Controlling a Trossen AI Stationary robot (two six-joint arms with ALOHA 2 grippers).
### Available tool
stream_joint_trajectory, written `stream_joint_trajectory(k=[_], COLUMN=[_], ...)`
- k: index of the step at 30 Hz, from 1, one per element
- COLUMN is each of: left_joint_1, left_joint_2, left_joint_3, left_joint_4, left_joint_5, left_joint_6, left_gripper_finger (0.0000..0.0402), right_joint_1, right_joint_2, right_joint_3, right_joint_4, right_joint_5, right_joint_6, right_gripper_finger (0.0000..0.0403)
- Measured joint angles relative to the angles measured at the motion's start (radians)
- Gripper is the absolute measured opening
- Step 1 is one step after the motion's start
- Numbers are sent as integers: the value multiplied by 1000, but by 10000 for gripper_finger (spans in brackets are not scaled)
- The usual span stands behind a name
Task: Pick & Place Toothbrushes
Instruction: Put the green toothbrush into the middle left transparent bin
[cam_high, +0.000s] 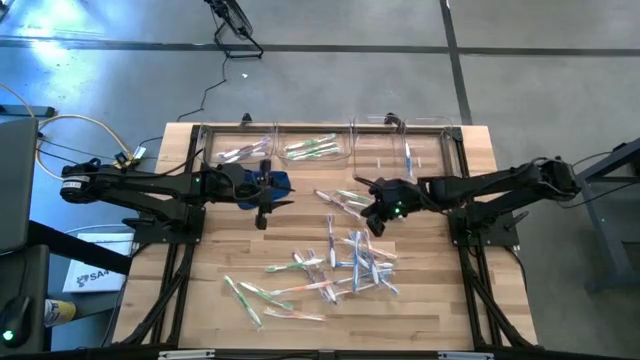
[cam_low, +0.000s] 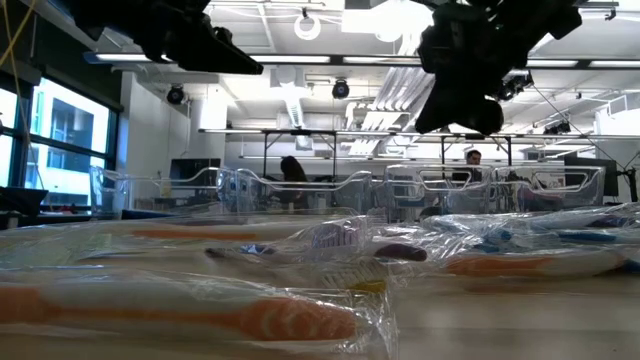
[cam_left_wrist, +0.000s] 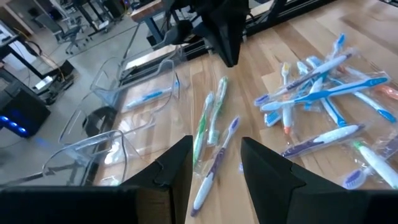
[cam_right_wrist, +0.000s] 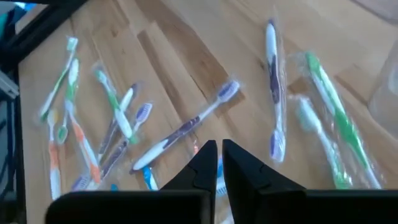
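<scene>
Your right hand (cam_high: 374, 222) hangs clenched and empty, your left hand (cam_high: 262, 215) parted, above the wooden counter (cam_high: 430, 290), toothbrushes (cam_high: 345, 265) strewn lower centre, clear bins (cam_high: 320, 145) along the upper edge.

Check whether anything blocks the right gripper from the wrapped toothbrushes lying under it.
Nothing visible does. The right gripper hangs above the wrapped toothbrushes, fingers nearly together and empty. In its wrist view a purple-handled toothbrush lies just ahead on the table, uncovered. The left gripper waits off to the side.
</scene>
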Motion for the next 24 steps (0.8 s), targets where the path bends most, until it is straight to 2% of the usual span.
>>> stream_joint_trajectory(k=[8,16,20,24], left_joint_1=[0,0,0,0], left_joint_2=[0,0,0,0], left_joint_3=[0,0,0,0], left_joint_4=[0,-1,-1,-3], left_joint_5=[0,0,0,-1], left_joint_6=[32,35,35,35], left_gripper_finger=[132,132,132,132], right_joint_1=[49,94,115,131], right_joint_2=[0,0,0,0], right_joint_3=[0,0,0,0], right_joint_4=[1,-40,-54,-54], right_joint_5=[-53,-40,17,55], right_joint_6=[105,151,160,181], right_gripper_finger=[9,11,32,69])
